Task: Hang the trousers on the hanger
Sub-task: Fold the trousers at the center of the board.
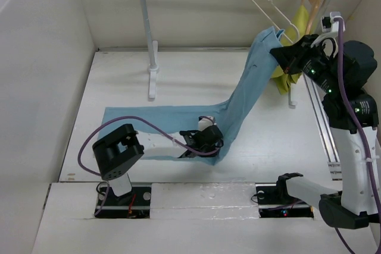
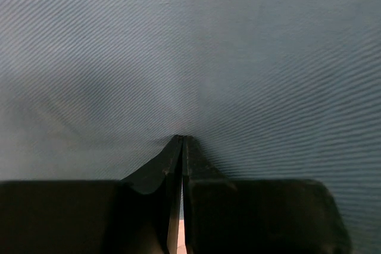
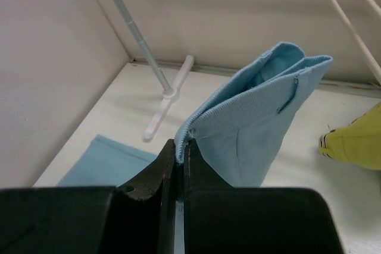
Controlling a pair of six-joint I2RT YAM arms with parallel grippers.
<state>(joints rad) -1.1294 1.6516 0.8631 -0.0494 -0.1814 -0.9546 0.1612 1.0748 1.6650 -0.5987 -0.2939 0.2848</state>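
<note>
As right gripper (image 1: 280, 55) pinches trousers (image 1: 244, 96), waist raised rightward, legs lying leftward.

The light blue cloth trousers (image 2: 190, 52) show a fine diagonal weave, matt and soft, while the thin cream-white triangular hanger (image 1: 259, 3) looks smooth, possibly plastic.
</note>
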